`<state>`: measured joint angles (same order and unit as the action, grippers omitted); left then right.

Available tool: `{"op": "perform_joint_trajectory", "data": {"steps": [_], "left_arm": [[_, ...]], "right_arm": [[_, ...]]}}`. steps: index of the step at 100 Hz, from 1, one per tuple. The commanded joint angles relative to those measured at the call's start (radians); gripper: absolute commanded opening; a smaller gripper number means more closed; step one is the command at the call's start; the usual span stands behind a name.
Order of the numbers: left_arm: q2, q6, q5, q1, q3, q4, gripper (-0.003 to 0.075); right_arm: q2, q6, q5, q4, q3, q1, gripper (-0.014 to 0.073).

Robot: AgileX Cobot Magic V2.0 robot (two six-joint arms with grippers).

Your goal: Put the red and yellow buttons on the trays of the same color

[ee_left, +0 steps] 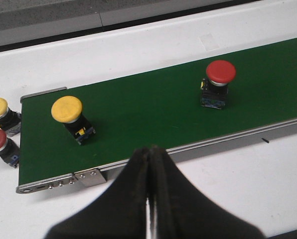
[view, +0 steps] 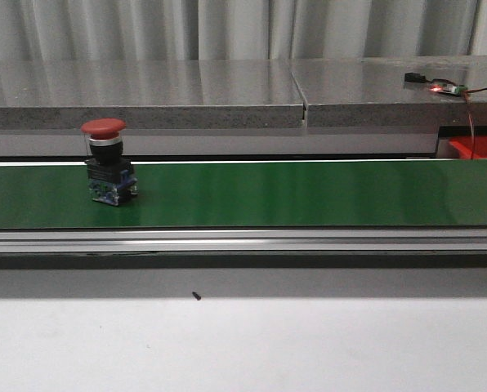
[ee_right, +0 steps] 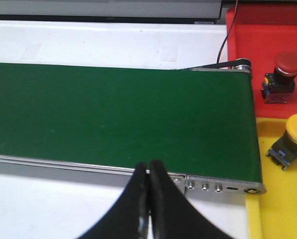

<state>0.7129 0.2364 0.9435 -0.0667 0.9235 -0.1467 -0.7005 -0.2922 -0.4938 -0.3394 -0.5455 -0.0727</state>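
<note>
Red mushroom-head push button [view: 104, 159] sits upright, left-centre of front view, on long green belt [view: 309, 193]. Left fingers [ee_left: 151, 164] & right fingers [ee_right: 148, 174] both pinched closed, holding nothing. Open wide, grip the body (not the cap), then red plastic tray [ee_right: 268, 30].

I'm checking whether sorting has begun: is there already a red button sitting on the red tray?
Yes: the right wrist view shows a red button standing on the red tray beside the belt's end.
</note>
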Motion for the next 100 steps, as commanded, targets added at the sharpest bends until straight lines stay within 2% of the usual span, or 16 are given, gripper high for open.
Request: {"op": "perform_joint_trajectory", "data": {"steps": [1, 27, 51, 89, 100], "left_arm": [[-0.064, -0.012, -0.068, -0.008, -0.023, -0.022, -0.0019], [-0.244, -0.014, -0.060, -0.008, -0.138, -0.024, -0.0019], [-0.278, -0.014, -0.062, -0.008, -0.146, -0.024, -0.0019], [-0.278, -0.014, -0.062, -0.008, -0.146, -0.024, -0.0019], [-0.278, -0.014, -0.062, -0.008, -0.146, -0.024, -0.0019]], "right_arm": [[0.006, -0.008, 0.048, -0.016, -0.027, 0.002, -0.0067], [0.004, -0.009, 0.029, -0.015, -0.031, 0.002, -0.0067], [-0.017, -0.017, 0.017, -0.015, -0.075, 0.005, -0.0067], [-0.233, -0.026, -0.045, -0.015, -0.256, 0.163, -0.0067], [-0.311, -0.033, -0.059, -0.015, -0.308, 0.227, -0.0044]]}}
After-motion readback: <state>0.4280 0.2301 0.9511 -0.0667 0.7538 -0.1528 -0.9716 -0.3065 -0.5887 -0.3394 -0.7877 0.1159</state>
